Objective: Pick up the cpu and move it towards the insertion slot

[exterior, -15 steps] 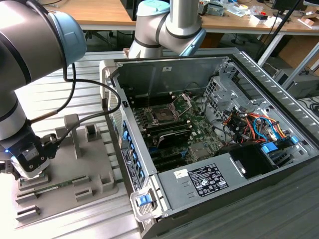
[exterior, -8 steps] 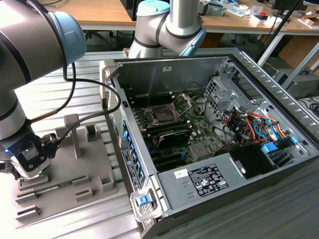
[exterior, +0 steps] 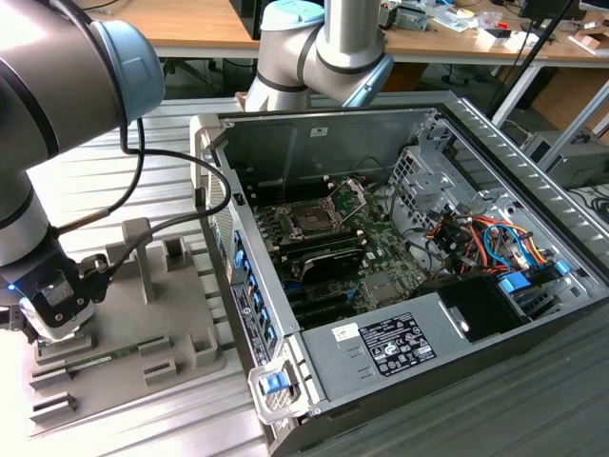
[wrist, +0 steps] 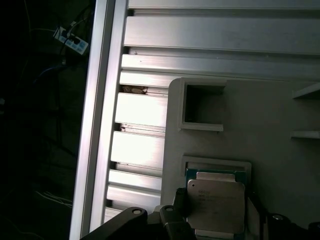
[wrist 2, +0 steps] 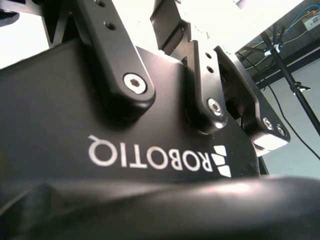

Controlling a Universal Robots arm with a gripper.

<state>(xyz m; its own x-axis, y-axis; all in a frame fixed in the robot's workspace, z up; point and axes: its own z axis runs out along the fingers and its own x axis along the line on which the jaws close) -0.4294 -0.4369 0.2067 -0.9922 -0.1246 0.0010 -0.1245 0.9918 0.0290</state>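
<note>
Silvery-white square cpu (wrist: 216, 204) lay in a grey plastic fixture tray (wrist: 280, 115) directly beneath the black gripper (exterior: 57, 328); whether it clenched the chip was unclear.

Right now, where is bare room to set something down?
Free: table at the exterior view's lower right beside the case; the fixture plate's middle. Crowded: inside the case around the insertion slot, and by the gripper over the cpu.
</note>
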